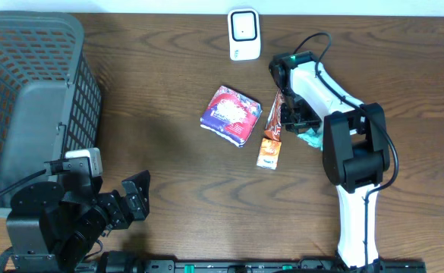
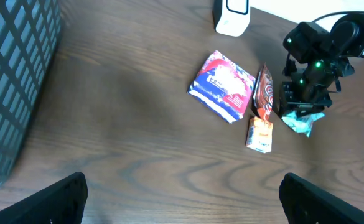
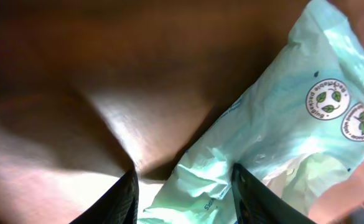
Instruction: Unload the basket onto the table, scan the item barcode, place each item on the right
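Note:
A mint-green plastic packet [image 3: 275, 130] fills the right wrist view, crumpled at its near corner. My right gripper [image 3: 185, 196] stands open around that corner: the right finger [image 3: 256, 199] touches the packet and a gap shows beside the left finger. From overhead the right gripper [image 1: 301, 121] hangs over the mint-green packet [image 1: 310, 137] at mid-right. A white scanner [image 1: 244, 34] stands at the table's far edge. My left gripper [image 2: 182, 199] is open and empty over bare wood at the near left [image 1: 134, 199].
Just left of the right gripper lie a red-and-blue packet [image 1: 231, 114], a slim brown-red packet [image 1: 275, 115] and a small orange box [image 1: 269, 152]. A grey mesh basket [image 1: 24, 91] takes up the far left.

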Robot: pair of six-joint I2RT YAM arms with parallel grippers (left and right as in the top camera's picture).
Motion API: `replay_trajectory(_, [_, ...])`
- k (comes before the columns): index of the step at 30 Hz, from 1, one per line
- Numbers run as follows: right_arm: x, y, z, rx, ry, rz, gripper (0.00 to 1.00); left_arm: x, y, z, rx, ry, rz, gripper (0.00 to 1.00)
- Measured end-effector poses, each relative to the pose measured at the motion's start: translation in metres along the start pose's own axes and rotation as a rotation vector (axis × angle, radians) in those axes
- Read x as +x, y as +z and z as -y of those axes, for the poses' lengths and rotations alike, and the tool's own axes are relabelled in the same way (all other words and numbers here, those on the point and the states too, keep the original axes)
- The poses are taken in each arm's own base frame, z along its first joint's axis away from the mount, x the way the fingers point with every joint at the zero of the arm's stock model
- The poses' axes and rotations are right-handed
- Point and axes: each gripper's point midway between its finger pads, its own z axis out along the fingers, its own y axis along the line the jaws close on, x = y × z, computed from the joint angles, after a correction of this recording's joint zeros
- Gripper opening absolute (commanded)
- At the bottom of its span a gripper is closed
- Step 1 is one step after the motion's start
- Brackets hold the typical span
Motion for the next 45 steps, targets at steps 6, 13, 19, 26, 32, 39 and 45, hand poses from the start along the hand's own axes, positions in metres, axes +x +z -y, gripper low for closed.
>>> replay_trajectory(6, [0.013,-0.005,0.006,0.031,-0.032,-0.099,0.58,0.0,0.0,0.0,0.0,0.0,0.0,0.98])
replay_trajectory(13, [0.016,-0.024,0.018,0.048,-0.038,-0.122,0.62,0.0,0.0,0.0,0.0,0.0,0.0,0.98])
replay_trajectory(19, [0.007,-0.003,0.013,0.026,-0.014,-0.095,0.6,0.0,0.0,0.0,0.0,0.0,0.0,0.98])
replay_trajectory(26, [0.012,0.012,0.015,0.041,-0.016,-0.07,0.36,0.0,0.0,0.0,0.0,0.0,0.0,0.98])
replay_trajectory(32, [0.012,0.014,0.02,0.07,-0.016,-0.066,0.01,0.0,0.0,0.0,0.0,0.0,0.0,0.98])
replay_trajectory(39, [0.006,-0.007,-0.001,-0.132,-0.071,-0.093,0.01,0.0,0.0,0.0,0.0,0.0,0.0,0.98])
replay_trajectory(45, [-0.002,-0.041,-0.04,-0.485,-0.187,-0.104,0.01,0.0,0.0,0.0,0.0,0.0,0.0,0.98])
